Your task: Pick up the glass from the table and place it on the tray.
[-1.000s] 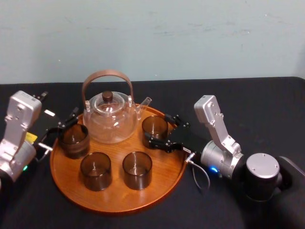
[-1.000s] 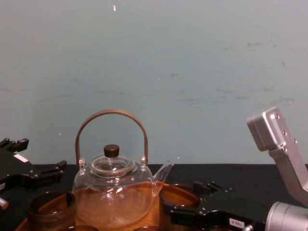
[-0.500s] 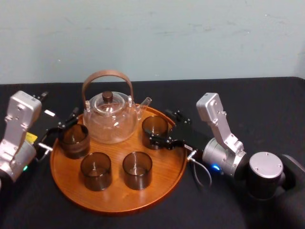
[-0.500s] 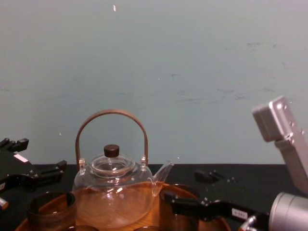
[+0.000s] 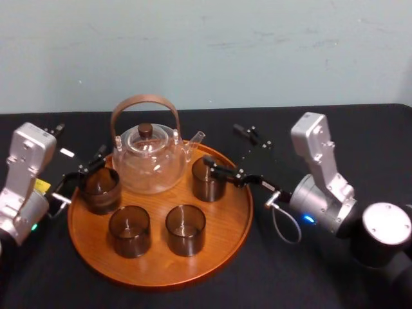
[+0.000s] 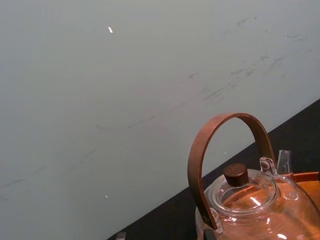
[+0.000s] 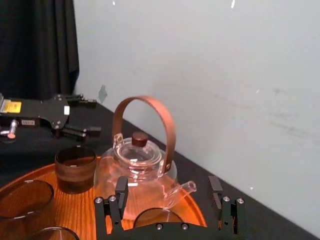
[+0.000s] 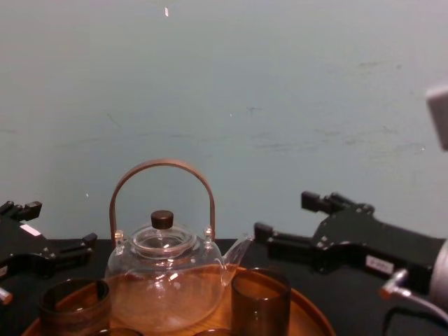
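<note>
A dark brown glass [image 5: 208,180] stands upright on the round wooden tray [image 5: 154,273], just right of the clear teapot [image 5: 148,158]. My right gripper [image 5: 224,145] hangs open above and to the right of that glass, touching nothing. From the side, the right gripper [image 8: 283,215] sits higher than the glass [image 8: 260,304]. The right wrist view looks past the right gripper [image 7: 168,192] at the teapot [image 7: 137,165]. Three more dark glasses stand on the tray. My left gripper [image 5: 84,174] rests open at the tray's left edge beside one glass [image 5: 100,188].
Black cloth covers the table [image 5: 322,135], with bare room to the right of and behind the tray. A pale wall [image 8: 280,105] rises behind the table. The teapot's tall curved handle [image 6: 225,145] stands well above the glasses.
My right gripper has risen and drawn back to the right, away from the glass, which stays standing on the tray. The left arm has not moved.
</note>
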Controlling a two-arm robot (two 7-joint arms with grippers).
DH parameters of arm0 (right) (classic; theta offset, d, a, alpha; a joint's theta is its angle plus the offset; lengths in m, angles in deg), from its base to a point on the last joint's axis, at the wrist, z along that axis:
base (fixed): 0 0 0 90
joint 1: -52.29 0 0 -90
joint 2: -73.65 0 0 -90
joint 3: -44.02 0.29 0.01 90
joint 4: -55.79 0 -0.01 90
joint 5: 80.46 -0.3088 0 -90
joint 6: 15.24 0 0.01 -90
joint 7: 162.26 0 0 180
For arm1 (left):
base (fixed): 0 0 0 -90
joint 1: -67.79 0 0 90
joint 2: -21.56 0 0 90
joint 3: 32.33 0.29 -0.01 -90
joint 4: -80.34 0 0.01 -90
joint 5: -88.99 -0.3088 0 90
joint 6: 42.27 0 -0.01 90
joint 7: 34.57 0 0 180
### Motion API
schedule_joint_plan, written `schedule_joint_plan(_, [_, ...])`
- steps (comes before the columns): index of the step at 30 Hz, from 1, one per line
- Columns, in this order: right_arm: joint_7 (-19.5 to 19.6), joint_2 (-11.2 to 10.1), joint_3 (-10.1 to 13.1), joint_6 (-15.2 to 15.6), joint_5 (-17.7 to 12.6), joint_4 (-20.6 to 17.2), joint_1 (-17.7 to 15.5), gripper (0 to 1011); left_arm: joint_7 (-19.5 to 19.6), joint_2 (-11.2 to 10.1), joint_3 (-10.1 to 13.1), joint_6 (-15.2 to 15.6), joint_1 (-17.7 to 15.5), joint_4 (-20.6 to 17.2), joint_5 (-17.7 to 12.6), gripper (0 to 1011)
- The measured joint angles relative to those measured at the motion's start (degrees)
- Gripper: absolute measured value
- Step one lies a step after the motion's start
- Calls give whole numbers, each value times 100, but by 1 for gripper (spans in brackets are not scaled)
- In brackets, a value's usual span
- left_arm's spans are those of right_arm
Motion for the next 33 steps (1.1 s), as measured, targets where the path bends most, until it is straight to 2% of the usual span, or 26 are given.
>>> schedule_joint_plan(3, [69, -116, 106, -2, -37, -273, -158, 1002, 0, 0, 0, 0, 0, 0, 0, 1002])
schedule_joint_plan(7, [146, -217, 225, -4, -65, -453, -303, 1002, 0, 0, 0, 0, 0, 0, 0, 1001])
schedule_joint_plan(17, [501, -552, 831, -32, -137, -884, -935, 1002, 0, 0, 0, 0, 0, 0, 0, 1001])
schedule_joint_plan(22, [589, -620, 1071, -40, -172, -922, -1169, 1002, 0, 0, 0, 0, 0, 0, 0, 1002])
schedule_joint_plan(26, [820, -640, 1242, -60, 6, -902, -1331, 1002, 0, 0, 0, 0, 0, 0, 0, 1002])
schedule_joint_plan(30, [962, -600, 1315, -58, 165, -821, -1372, 1002, 0, 0, 0, 0, 0, 0, 0, 1001])
schedule_joint_plan(33, [967, -598, 1317, -56, 175, -813, -1374, 1002, 0, 0, 0, 0, 0, 0, 0, 1001])
